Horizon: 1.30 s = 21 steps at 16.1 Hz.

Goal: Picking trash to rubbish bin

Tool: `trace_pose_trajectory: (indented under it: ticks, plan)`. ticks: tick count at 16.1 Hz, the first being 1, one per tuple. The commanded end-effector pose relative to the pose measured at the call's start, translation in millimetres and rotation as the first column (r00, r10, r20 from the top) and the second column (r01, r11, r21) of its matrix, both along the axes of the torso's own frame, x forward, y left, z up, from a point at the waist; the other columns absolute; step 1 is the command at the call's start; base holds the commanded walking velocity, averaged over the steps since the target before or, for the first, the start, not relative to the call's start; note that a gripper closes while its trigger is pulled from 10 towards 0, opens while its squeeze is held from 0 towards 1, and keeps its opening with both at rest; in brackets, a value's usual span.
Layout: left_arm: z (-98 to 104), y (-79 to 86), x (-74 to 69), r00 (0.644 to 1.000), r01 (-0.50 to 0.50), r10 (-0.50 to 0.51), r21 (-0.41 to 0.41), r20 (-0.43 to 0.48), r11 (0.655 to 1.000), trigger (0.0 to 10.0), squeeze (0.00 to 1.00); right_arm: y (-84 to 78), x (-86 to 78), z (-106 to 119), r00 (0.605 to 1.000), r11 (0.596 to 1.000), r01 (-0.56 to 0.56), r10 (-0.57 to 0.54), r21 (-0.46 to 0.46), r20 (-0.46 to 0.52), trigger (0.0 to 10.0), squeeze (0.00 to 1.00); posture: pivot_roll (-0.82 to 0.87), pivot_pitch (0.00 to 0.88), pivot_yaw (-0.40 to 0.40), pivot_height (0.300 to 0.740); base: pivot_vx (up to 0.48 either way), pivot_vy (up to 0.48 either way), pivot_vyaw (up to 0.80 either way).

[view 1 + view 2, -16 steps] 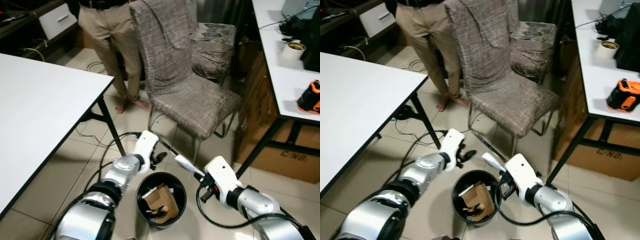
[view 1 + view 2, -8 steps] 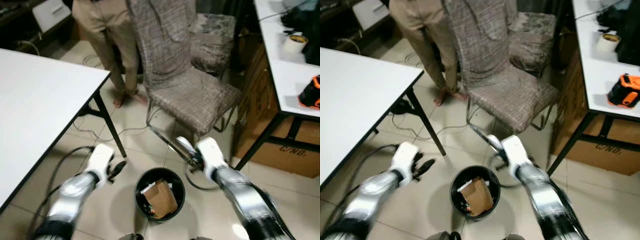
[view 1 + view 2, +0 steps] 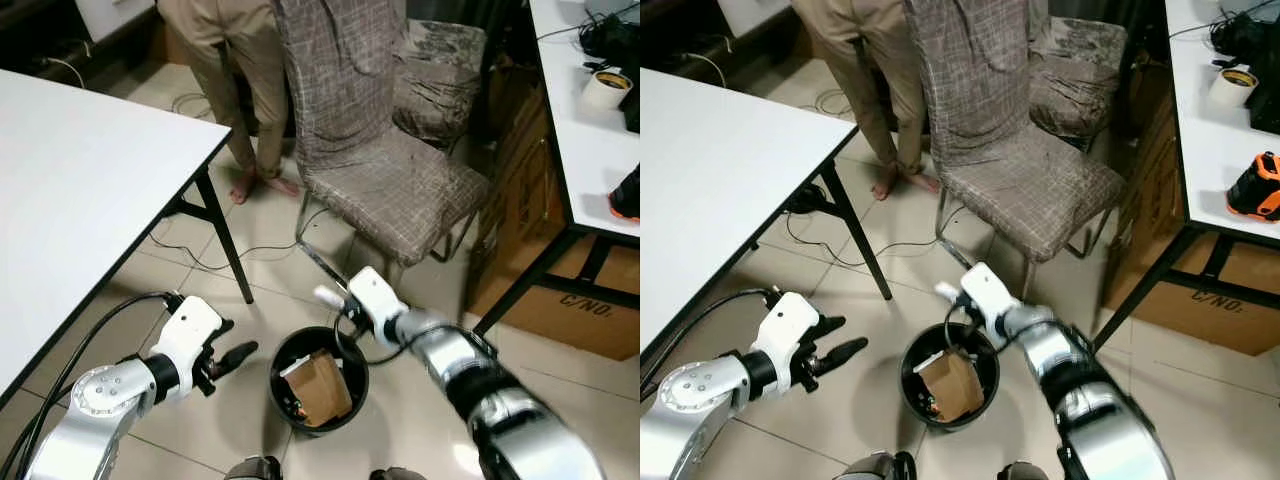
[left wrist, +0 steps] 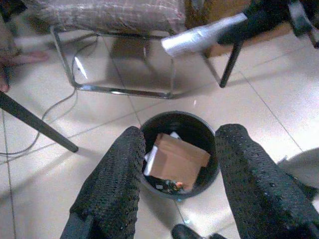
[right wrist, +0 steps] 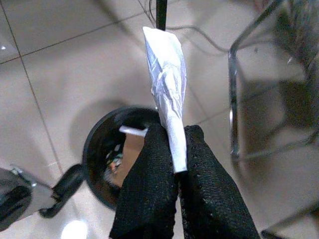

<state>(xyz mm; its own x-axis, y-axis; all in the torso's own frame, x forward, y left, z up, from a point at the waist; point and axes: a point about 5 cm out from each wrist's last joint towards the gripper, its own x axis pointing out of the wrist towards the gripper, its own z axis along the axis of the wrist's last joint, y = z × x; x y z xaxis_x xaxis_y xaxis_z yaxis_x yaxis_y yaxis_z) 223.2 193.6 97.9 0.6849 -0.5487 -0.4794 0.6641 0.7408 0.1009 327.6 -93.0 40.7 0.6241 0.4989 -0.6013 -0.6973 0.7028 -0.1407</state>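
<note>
A black round rubbish bin [image 3: 274, 372] stands on the tiled floor with a brown cardboard piece [image 3: 322, 384] and scraps inside. My right gripper [image 5: 174, 133] is shut on a long crumpled white wrapper [image 5: 167, 84], which hangs over the bin's far rim [image 3: 945, 291]. The wrapper sticks out past the fingertips, away from the wrist. To the left of the bin and apart from it, my left gripper [image 3: 232, 357] is low and open with nothing in it. In the left wrist view the bin [image 4: 204, 124] shows between its two spread fingers [image 4: 119, 169].
A fabric-covered chair [image 3: 385, 190] with metal legs stands just behind the bin. A white table [image 3: 80, 180] and its black leg [image 3: 225, 240] are at left. A person's legs [image 3: 245, 90] stand beyond. Cables [image 3: 200, 262] lie on the floor. A second table [image 3: 590, 130] and a cardboard box [image 3: 570, 310] are at right.
My right gripper has carried the white wrapper leftwards, to above the bin's far rim. My left gripper has drawn back from above the bin to its left. The camera has shifted a little.
</note>
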Motion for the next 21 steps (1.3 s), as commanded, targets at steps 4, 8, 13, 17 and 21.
trace_pose_trajectory:
  ticks: [4, 8, 13, 17, 21]
  plan:
    - [10.9, -5.4, -5.5, 0.999, -0.002, 0.001, -0.017, -0.041, 1.000, 10.0, 0.00, 3.4, 4.2, 3.4, 0.997, 0.998, -0.069, 0.069, 0.000, -0.023, 10.0, 0.00, -0.03, 0.162, 0.016, 0.740, 0.000, 0.000, 0.00]
    - [14.1, -7.1, -2.9, 0.999, -0.007, 0.007, -0.006, -0.049, 1.000, 10.0, 0.00, 6.8, 8.6, 9.5, 0.995, 0.995, -0.095, 0.095, 0.014, -0.029, 10.0, 0.00, -0.03, 0.161, 0.017, 0.740, 0.000, 0.000, 0.00]
    - [16.6, -5.0, 2.3, 0.999, -0.021, 0.021, 0.006, -0.045, 1.000, 10.0, 0.00, 8.9, 12.4, 14.6, 0.996, 0.996, -0.084, 0.085, 0.044, -0.026, 10.0, 1.00, -0.02, 0.152, 0.018, 0.740, 0.000, 0.000, 0.00]
    - [18.1, -3.9, 8.7, 0.999, -0.043, 0.044, 0.013, -0.026, 0.999, 10.0, 0.00, 10.6, 11.6, 13.3, 0.997, 0.996, -0.064, 0.066, 0.067, -0.035, 10.0, 1.00, -0.03, 0.138, 0.022, 0.740, 0.000, 0.000, 0.00]
    - [15.6, -9.6, 9.2, 0.999, -0.035, 0.035, 0.008, -0.023, 0.999, 10.0, 0.00, 11.2, 10.0, 10.8, 0.998, 0.995, -0.038, 0.042, 0.091, -0.044, 10.0, 1.00, -0.03, 0.129, 0.028, 0.740, 0.000, 0.000, 0.00]
